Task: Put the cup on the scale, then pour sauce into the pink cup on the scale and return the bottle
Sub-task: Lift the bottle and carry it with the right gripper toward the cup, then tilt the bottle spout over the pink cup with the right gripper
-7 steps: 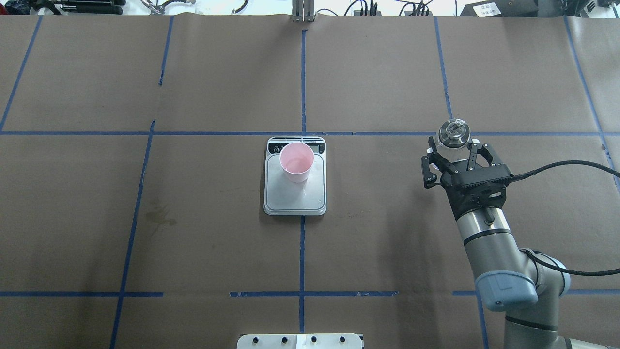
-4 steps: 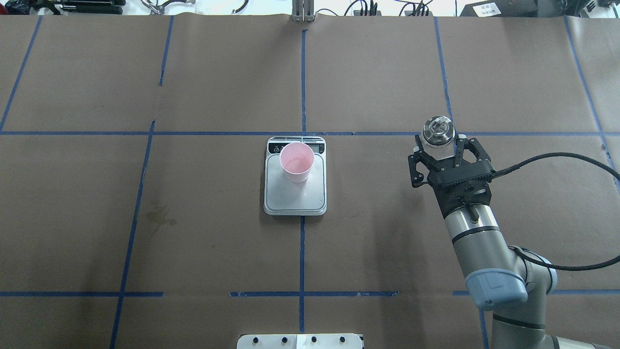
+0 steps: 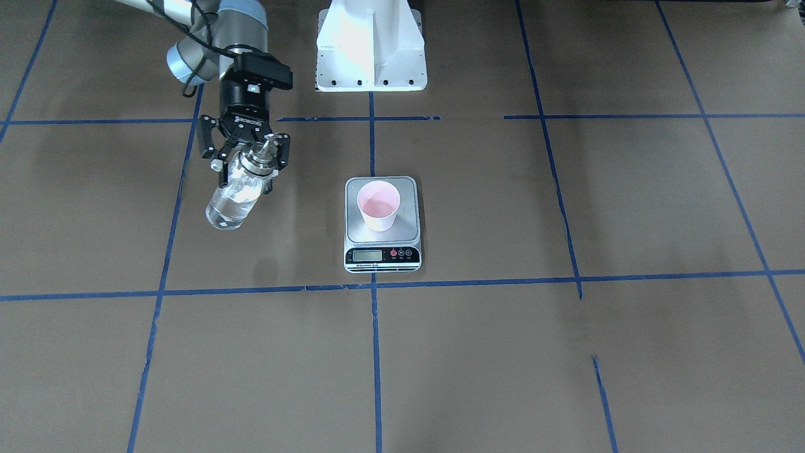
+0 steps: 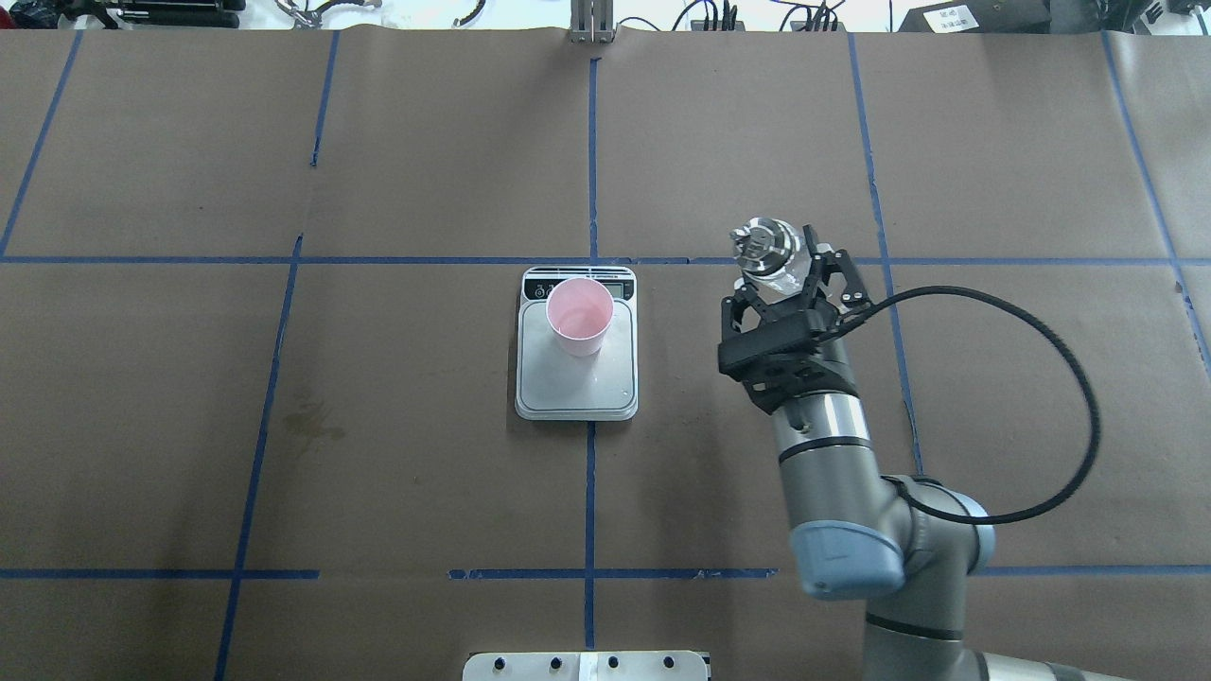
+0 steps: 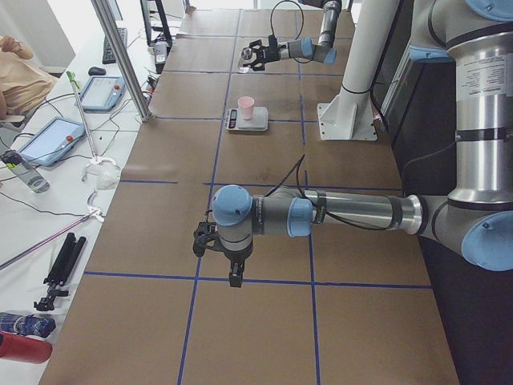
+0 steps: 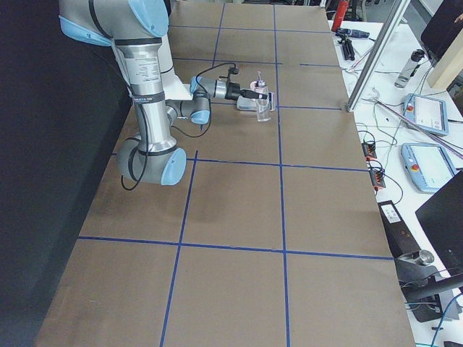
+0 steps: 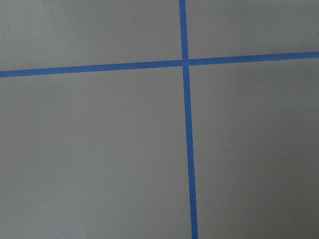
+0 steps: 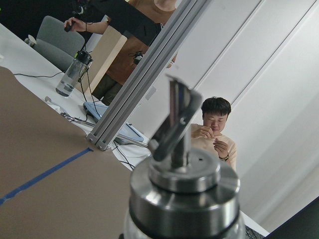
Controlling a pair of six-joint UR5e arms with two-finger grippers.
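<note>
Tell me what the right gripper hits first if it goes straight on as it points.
Beyond the bottle it holds, nothing: the right gripper points away from the robot, over brown table paper, clear of the scale and cup. The way looks free, though depth is unclear.

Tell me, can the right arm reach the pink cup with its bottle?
Probably yes. Its jaws hold the clear glass bottle, and only bare brown table lies between that and the pale pink cup on the silver scale.
</note>
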